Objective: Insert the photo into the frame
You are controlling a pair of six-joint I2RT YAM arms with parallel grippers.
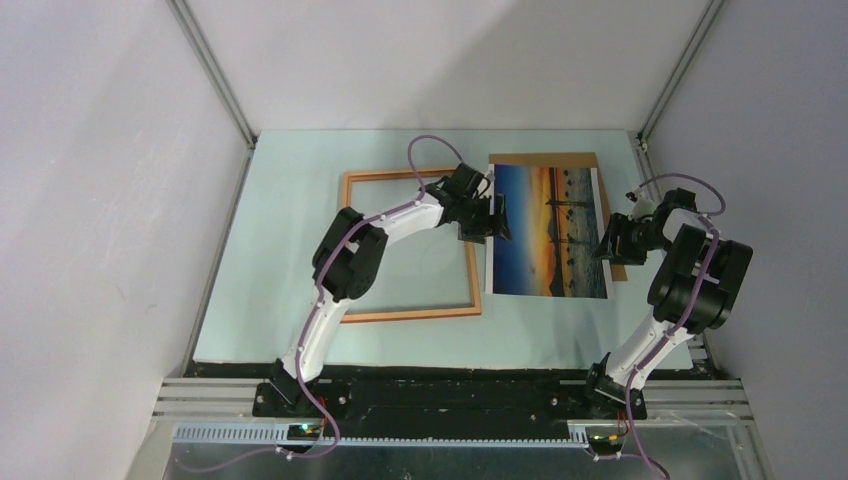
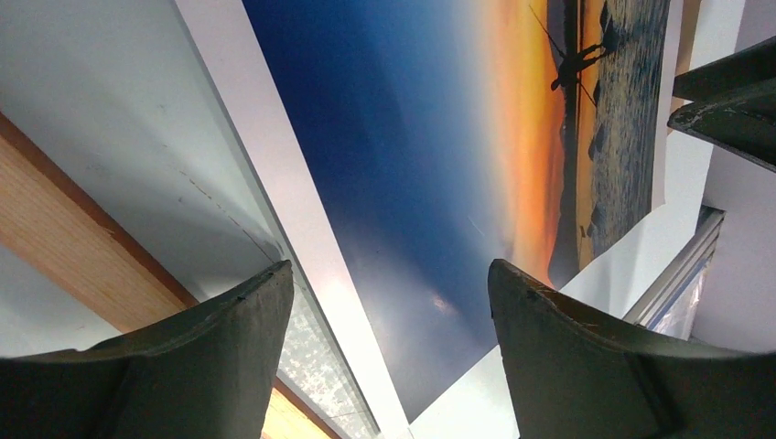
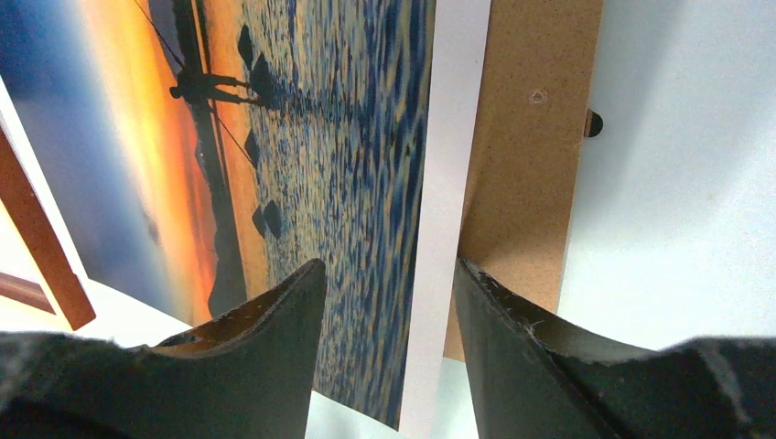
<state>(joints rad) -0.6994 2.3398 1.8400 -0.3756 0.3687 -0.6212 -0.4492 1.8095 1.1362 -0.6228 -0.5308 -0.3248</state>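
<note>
- The frame (image 1: pixel 410 314) lies flat on the table (image 1: pixel 290 250), left of centre.
- The photo (image 1: pixel 548 235) lies face up to the right of the frame. Its left edge is just beside the frame's right rail; whether the two overlap cannot be told.
- The board (image 1: pixel 545 157) lies under the photo and shows past its far edge and its right edge.
- The left gripper (image 1: pixel 487 222) hangs above the photo's left edge, one finger on the frame's side, the other over the photo.
- The right gripper (image 1: pixel 607 243) is above the photo's right edge, over the strip of board beside it.
- Both arm bases stand at the table's near edge.
</note>
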